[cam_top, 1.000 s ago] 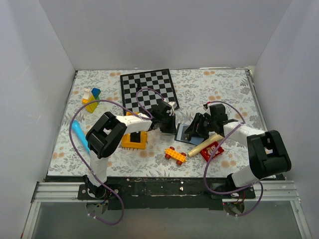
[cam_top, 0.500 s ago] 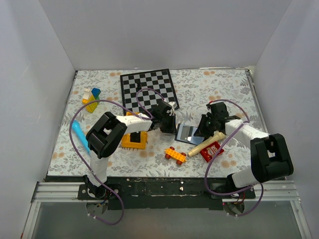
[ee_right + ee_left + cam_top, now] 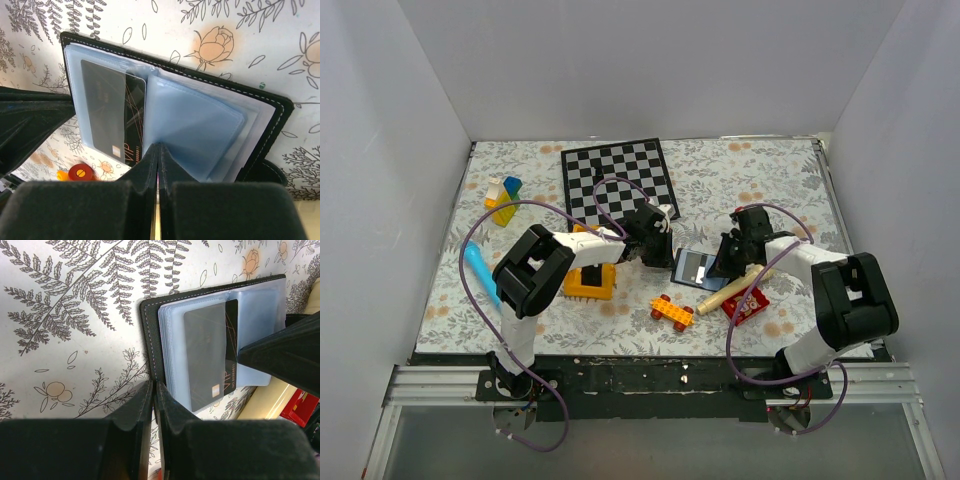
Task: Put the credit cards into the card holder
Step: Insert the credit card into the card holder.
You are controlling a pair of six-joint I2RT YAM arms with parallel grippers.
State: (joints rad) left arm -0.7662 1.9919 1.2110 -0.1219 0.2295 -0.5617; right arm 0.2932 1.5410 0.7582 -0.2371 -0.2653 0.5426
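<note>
While both arms reach in over the flowered table point(image 3: 770, 180), the nearest loose things lie on the robot's side of the card holder point(image 3: 695, 268): an orange brick car point(image 3: 672, 311) toward the near left of it, and a red packet point(image 3: 745, 303) with a cream stick point(image 3: 730, 291) across it toward the near right.

The card holder lies opened flat, blue-grey plastic sleeves point(image 3: 192, 130) fanned upward. One black credit card point(image 3: 207, 357) with gold lettering sits in a sleeve on its left half, one long edge uncovered by the plastic.

At the card holder's left edge the left gripper point(image 3: 153, 385) is closed to a slit, and the black cover's rim runs in between its fingers.

From the right side the right gripper point(image 3: 157, 146) has its fingers pressed fully together, tips down on the sleeves; whether a leaf is nipped between them I cannot tell.

Left of the card holder an orange block point(image 3: 590, 283) sits under the left arm. Beyond it lies a checkerboard point(image 3: 618, 178), with coloured blocks point(image 3: 503, 198) far to the left.
</note>
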